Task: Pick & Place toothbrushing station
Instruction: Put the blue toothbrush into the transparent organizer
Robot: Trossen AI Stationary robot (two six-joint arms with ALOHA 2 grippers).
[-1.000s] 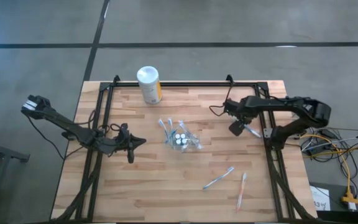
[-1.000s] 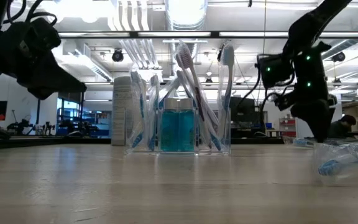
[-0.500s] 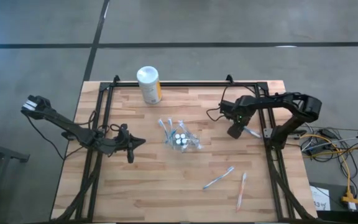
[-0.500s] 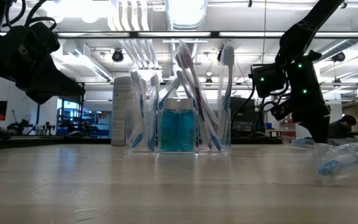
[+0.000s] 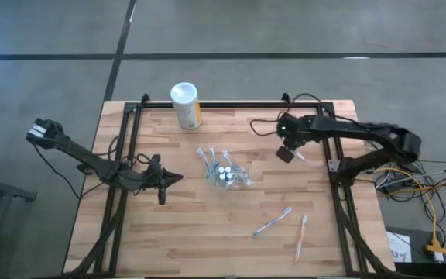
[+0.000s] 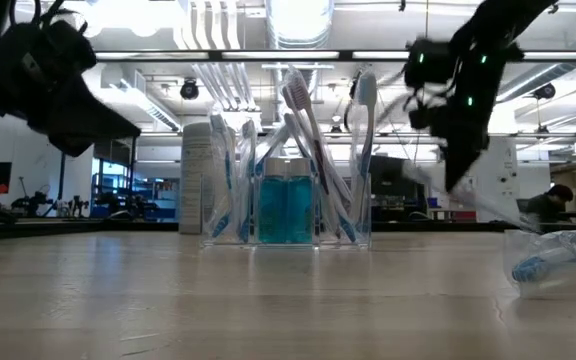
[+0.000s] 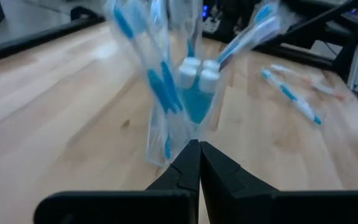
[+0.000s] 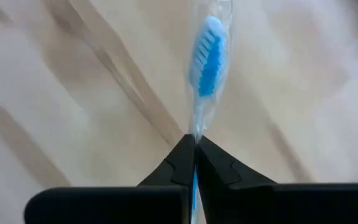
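A clear plastic cup (image 5: 223, 172) stands at the table's middle, holding several white and light-blue toothbrushes and teal tubes with white caps (image 6: 286, 205). My left gripper (image 5: 178, 177) is shut and level just to the cup's left, its tips (image 7: 199, 144) aimed at the cup (image 7: 185, 106). My right gripper (image 5: 285, 153), to the right of the cup and nearer the far edge, is shut on a wrapped toothbrush (image 8: 207, 56) with blue bristles. Two more toothbrushes (image 5: 272, 222) (image 5: 301, 236) lie flat on the wood near the right front. My right gripper pinches the wrapped toothbrush's neck (image 8: 195, 132), just behind the blue-bristled head, between its two fingertips. The fingers come steeply from above. The brush is clear of the table and slants, its handle (image 6: 493, 205) trailing down beside the gripper.
A white canister with a yellow label (image 5: 185, 106) stands at the far edge, left of centre. A black frame rail (image 5: 333, 167) runs along the table's right side beside my right arm. Bare wood lies between the cup and the right gripper.
My right gripper has risen and drifted toward the far edge and the table's left, tipping as it went. The toothbrush that lay on the table by the right rail has come up with it and hangs clear.
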